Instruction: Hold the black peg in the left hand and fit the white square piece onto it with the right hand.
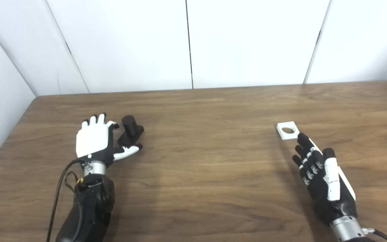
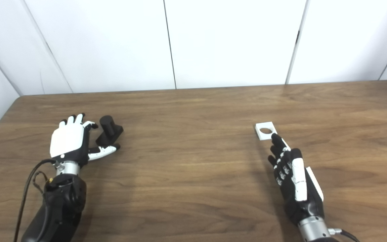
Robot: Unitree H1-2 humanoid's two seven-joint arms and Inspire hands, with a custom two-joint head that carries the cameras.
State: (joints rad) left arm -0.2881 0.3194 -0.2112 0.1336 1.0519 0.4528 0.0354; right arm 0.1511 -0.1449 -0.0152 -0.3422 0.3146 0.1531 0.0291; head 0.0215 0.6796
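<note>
The black peg (image 1: 131, 130), a short cylinder on a square base, stands on the wooden table (image 1: 207, 161) at the left. My left hand (image 1: 94, 141) is just left of it, fingers spread and thumb reaching under the peg's near side; it holds nothing. The white square piece (image 1: 287, 130), with a round hole through it, lies flat on the right. My right hand (image 1: 321, 174) hovers just behind it toward me, fingers stretched out, the longest fingertip almost at the piece's near corner. Both hands are open.
White wall panels (image 1: 193, 43) close off the table's far edge and the left side. Bare wood stretches between the two hands. A black cable (image 1: 59, 188) loops beside the left forearm.
</note>
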